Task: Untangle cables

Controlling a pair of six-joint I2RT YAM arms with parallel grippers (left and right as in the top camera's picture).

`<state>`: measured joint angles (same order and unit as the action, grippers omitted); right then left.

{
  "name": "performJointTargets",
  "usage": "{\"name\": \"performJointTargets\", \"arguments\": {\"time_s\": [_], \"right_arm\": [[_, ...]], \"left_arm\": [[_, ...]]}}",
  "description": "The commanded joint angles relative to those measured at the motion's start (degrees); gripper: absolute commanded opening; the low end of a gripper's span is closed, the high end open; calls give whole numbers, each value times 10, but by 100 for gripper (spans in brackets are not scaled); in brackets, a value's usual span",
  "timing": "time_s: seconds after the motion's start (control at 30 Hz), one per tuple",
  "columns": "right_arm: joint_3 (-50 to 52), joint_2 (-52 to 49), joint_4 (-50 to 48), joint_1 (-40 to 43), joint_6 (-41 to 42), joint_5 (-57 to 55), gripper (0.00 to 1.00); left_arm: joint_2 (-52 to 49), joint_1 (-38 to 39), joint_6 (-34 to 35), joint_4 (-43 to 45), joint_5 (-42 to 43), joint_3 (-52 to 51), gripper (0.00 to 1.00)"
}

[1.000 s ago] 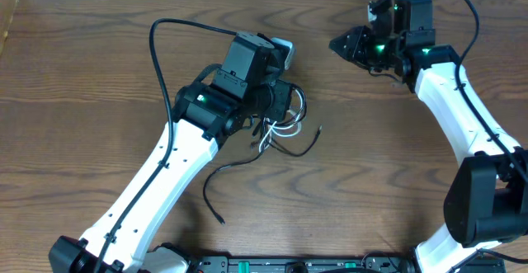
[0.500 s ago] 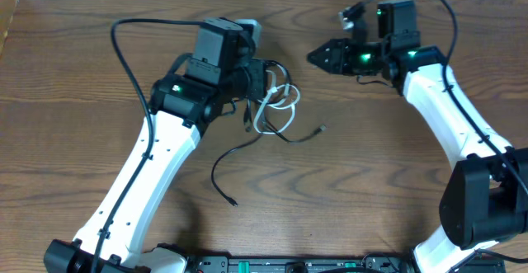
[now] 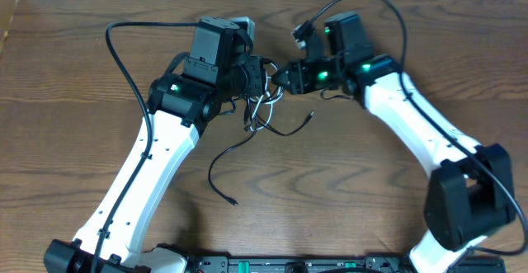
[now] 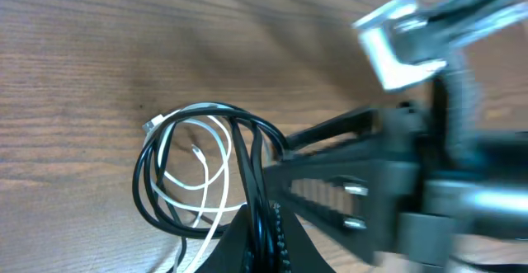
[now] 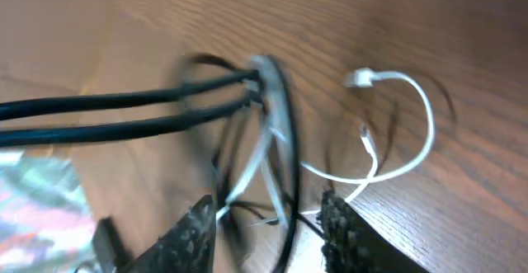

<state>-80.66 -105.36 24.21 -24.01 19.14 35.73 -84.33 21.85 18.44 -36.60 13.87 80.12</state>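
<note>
My left gripper [image 3: 261, 81] is shut on the black cables [image 4: 262, 192] and holds the tangle up over the table's middle. The black loops [image 4: 153, 192] and the white cable [image 4: 216, 167] hang from it in the left wrist view. My right gripper [image 3: 279, 78] is open, right beside the left one. In the right wrist view its fingers [image 5: 196, 233] stand on both sides of a black loop [image 5: 286, 159] and a strand of the white cable [image 5: 417, 152], whose plug [image 5: 360, 78] hangs above the wood. One black tail trails toward the front.
A short black tail with a plug end [image 3: 311, 116] lies right of the tangle. The left arm's own thick black wire [image 3: 124, 54] arches over the table's left. The wooden table [image 3: 371, 199] ends at a white wall at the back.
My right arm has swung left across the table until its open gripper reached the tangle. My left gripper has lifted the bundle slightly back and left; the loops have drawn tighter.
</note>
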Motion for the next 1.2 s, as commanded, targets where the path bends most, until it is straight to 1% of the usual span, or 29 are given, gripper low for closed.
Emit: {"name": "performJointTargets", "arguments": {"time_s": [0.0, 0.07, 0.1, 0.17, 0.23, 0.4, 0.47, 0.6, 0.73, 0.87, 0.9, 1.03, 1.13, 1.17], "right_arm": [[-6, -39, -8, -10, 71, -76, 33], [-6, -50, -13, -9, 98, -84, 23], [-6, -53, -12, -7, 116, -91, 15], [-6, -54, -5, 1, 146, -105, 10], [-6, -53, 0, 9, 158, -110, 1], [-6, -53, 9, 18, 165, -103, 1], [-6, -53, 8, 19, 164, -97, 1], [-7, -53, 3, 19, 165, -94, 1], [-7, -52, -21, 31, 150, -56, 1], [-7, -40, -57, 64, 106, 40, 1], [-7, -38, -58, 70, 104, 48, 1], [-7, -16, -40, 116, 66, 94, 1], [-7, -1, -9, 142, 31, 101, 1], [-7, 1, -1, 147, 21, 101, 1]], "left_arm": [[-1, -1, 18, 5, 7, 0, 7], [0, -1, 18, 5, 7, 0, 7], [2, -2, 18, 4, 7, 0, 7], [9, -9, 18, 3, 7, 0, 7], [22, -26, 18, -1, 7, 0, 7], [70, -97, 11, -24, 1, 0, 7], [100, -177, 7, -69, -12, 0, 7], [104, -222, 6, -111, -11, 0, 7], [102, -233, -37, -149, -11, 0, 8], [100, -233, -58, -181, -11, 0, 8], [99, -233, -62, -185, -12, 0, 8], [91, -233, -61, -205, -50, 0, 7], [78, -233, -60, -212, -56, 0, 8], [73, -233, -56, -212, -56, 0, 11]]}}
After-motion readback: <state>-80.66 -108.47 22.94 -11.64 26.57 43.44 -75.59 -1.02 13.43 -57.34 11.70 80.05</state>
